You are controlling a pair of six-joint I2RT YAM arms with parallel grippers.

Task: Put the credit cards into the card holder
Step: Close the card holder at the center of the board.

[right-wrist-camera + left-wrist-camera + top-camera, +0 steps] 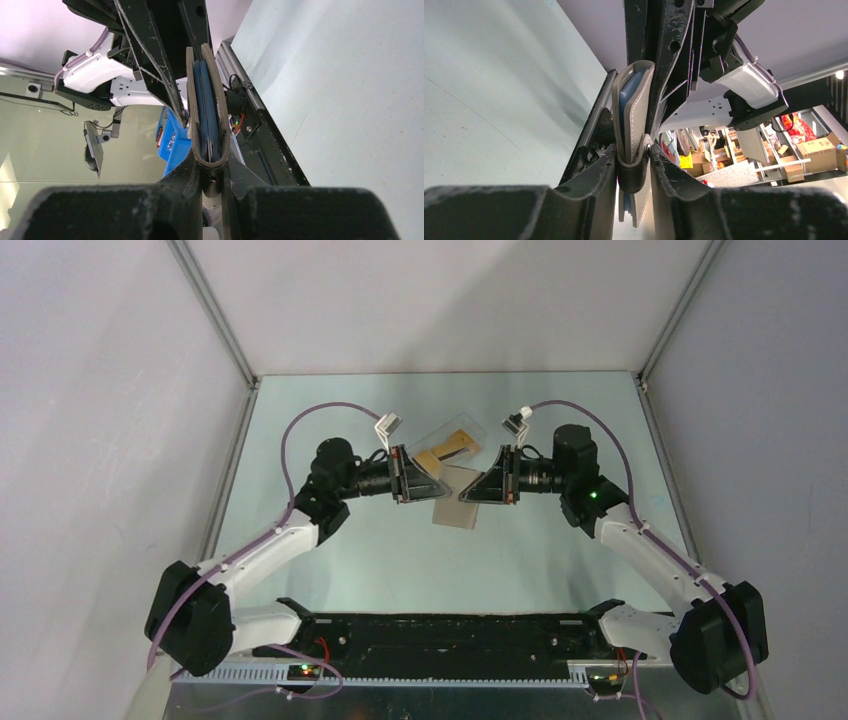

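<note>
Your left tool (432, 483) and right tool (478, 487) point inward at each other, held level, tips nearly touching. The right is pinched narrow on the card holder (458, 510); the left is around it but not yet closed.

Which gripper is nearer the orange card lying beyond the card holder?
Left. The left gripper sits just beside the orange card; the right gripper is farther, on the card holder's other side.

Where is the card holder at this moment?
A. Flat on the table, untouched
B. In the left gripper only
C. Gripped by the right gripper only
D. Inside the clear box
C: the right wrist view shows the card holder pinched on edge in that arm's own jaws, with the left gripper's jaws around its far edge but not yet closed.
</note>
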